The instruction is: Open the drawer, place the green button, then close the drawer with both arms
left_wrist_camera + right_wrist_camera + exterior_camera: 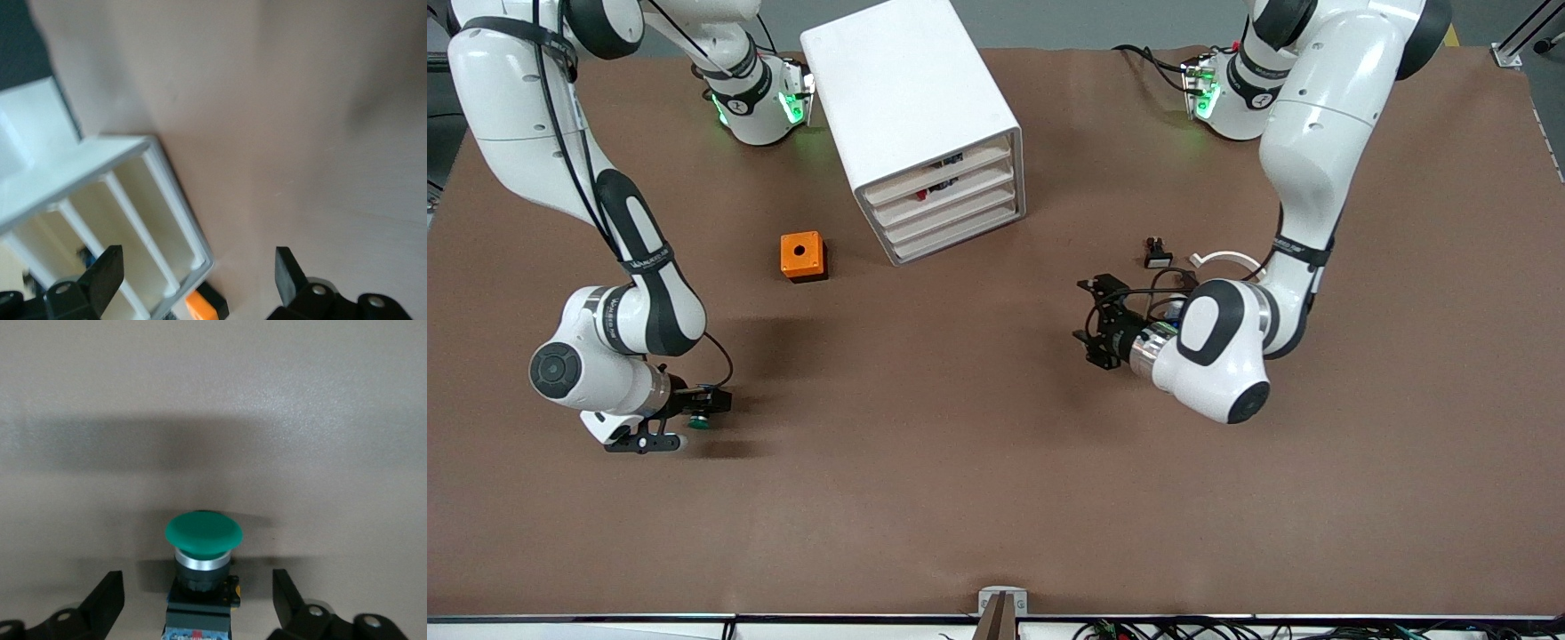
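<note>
From across the surface (996, 498), the right hand (680, 420) sits low with fingers spread around the button (699, 420), apparently lined up to pinch it; the left hand (1096, 322), also spread and empty, faces the cabinet (911, 107), whose drawer (953, 218) is shut. The left wrist view shows that cabinet's fronts between its fingers (103, 277). The right wrist view shows the green cap between fingers (107, 600), untouched.

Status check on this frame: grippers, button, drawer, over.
Right gripper open, straddling button, no grip yet. Left gripper open, facing cabinet. Drawer shut. Nothing in the way.
</note>
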Tool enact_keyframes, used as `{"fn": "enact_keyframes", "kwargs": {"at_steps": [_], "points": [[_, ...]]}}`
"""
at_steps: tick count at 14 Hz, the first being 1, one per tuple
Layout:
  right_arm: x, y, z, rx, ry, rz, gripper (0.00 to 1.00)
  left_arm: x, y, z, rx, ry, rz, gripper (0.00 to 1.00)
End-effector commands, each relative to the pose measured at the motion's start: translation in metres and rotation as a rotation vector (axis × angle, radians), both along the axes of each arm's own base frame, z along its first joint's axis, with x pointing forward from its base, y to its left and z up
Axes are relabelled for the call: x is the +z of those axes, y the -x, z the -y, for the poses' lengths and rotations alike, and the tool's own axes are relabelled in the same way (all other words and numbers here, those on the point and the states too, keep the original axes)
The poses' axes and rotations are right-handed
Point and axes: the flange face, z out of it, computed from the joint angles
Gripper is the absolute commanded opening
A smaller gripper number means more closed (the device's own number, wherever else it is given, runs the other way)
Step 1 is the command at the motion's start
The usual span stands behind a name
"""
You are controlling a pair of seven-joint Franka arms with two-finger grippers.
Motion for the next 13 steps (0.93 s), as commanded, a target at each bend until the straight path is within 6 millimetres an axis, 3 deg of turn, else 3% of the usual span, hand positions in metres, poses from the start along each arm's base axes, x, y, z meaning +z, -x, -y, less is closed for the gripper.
{"fn": "enact_keyframes", "kwargs": {"at_steps": [1,4,6,7,9,10,13], "points": [[0.006,0.003,0.004,0.005,-0.003,-0.005,0.65,-0.018,0.016,0.035,0.083,-0.018,-0.186,1.0],[0.01,0.004,0.002,0.007,-0.004,-0.029,0.21,-0.042,0.045,0.071,0.103,-0.084,-0.329,1.0],[0.011,0.005,0.002,0.004,-0.005,-0.038,0.01,-0.058,0.063,0.089,0.088,-0.119,-0.374,1.0],[0.013,0.004,0.005,-0.006,-0.012,-0.034,0.0,-0.065,0.069,0.092,0.081,-0.13,-0.391,1.0],[0.02,0.002,0.005,-0.007,-0.013,-0.023,0.0,-0.069,0.088,0.107,0.033,-0.139,-0.418,0.7],[0.027,0.0,0.004,-0.007,-0.012,-0.012,0.0,-0.07,0.098,0.116,0.007,-0.134,-0.44,0.6],[0.059,-0.007,0.001,-0.002,-0.008,0.014,0.0,-0.074,0.127,0.135,-0.067,-0.132,-0.499,0.49]]}}
